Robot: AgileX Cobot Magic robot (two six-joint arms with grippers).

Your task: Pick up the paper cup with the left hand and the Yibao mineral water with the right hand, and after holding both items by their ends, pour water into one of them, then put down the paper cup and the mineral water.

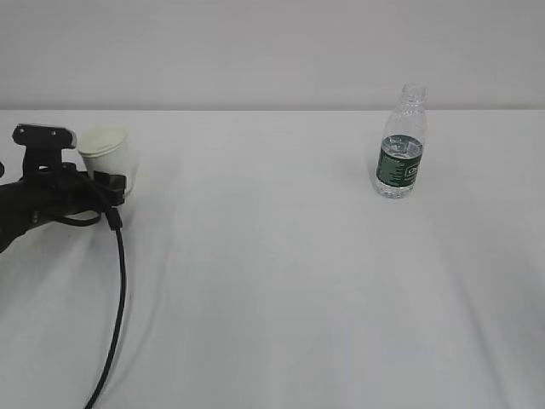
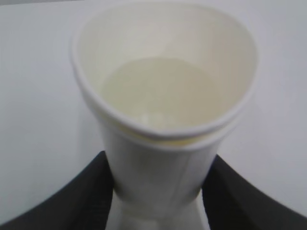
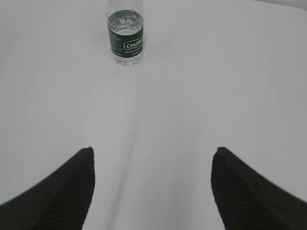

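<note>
Paper cup [image 2: 163, 129]: white, tapered, rolled rim, pale cream inside, apparently empty, though hard to tell; looks like two cups nested, a second rim showing just under the first. Pinched low on the wall between the two dark fingers [image 2: 84, 196] of the left gripper [image 2: 158, 211], one pad on each side, jaws closed to the cup's width. Seen in the exterior view at far left [image 1: 106, 158], upright, with the left gripper [image 1: 106, 183] clamped around its lower part. Whether its base rests on the table [image 1: 281, 281] or hangs just clear cannot be told.

Right gripper [image 3: 153, 191]: fingers [image 3: 62, 191] spread wide, nothing between them, only bare white table below. Out of the exterior view.

Yibao mineral water [image 3: 125, 36]: small clear bottle, dark green label band, part full. Standing upright, well ahead of the right gripper and a little left of its centre line. In the exterior view at right rear [image 1: 401, 145], neck open, no cap, well apart from the cup.

Black cable [image 1: 119, 298]: trailing from the left arm across the table toward the near edge.

Step in hand, judged: cup being set down by the left; bottle already put back.

Next move, judged: left gripper settles the cup on the table and opens to release it; right gripper stays still.
</note>
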